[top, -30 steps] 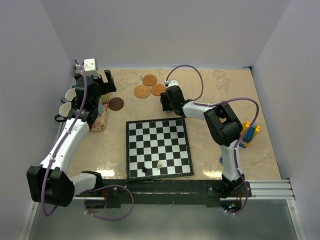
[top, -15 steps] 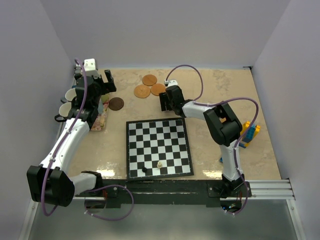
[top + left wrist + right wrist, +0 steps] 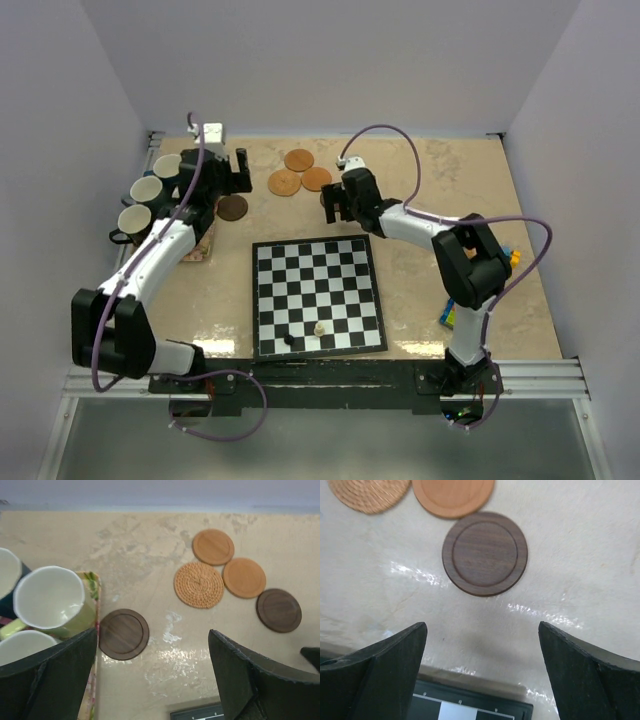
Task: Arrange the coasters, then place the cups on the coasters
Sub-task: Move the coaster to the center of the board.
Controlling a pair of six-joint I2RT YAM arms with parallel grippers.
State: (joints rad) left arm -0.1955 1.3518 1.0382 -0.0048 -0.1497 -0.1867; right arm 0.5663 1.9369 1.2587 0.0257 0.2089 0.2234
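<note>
Counted on the tabletop [image 3: 450, 170]: five coasters, none bearing a cup. Three in a tight cluster toward the far edge: woven coaster [image 3: 198, 585], far orange coaster [image 3: 213, 546], near orange coaster [image 3: 244, 577]. Two dark ones apart from it: left dark coaster [image 3: 123, 634] just beside the floral mat [image 3: 93, 625], right dark coaster [image 3: 485, 553] just past the near orange one.

Counted in the overhead view: three cups [image 3: 147, 190], bunched at the left edge by the mat, the pale green cup [image 3: 50, 600] nearest the left dark coaster.

Left pincer [image 3: 228, 170]: jaws wide apart, nothing between them, over the left dark coaster. Right pincer [image 3: 482, 630]: jaws wide apart too, empty, over the right dark coaster, close to the far edge of the chessboard [image 3: 318, 295].

Bare surface between left dark coaster and cluster; a broader bare stretch right of the cluster toward the far right corner. Near middle taken by the chessboard, two chess pieces [image 3: 319, 328] at its near edge.
</note>
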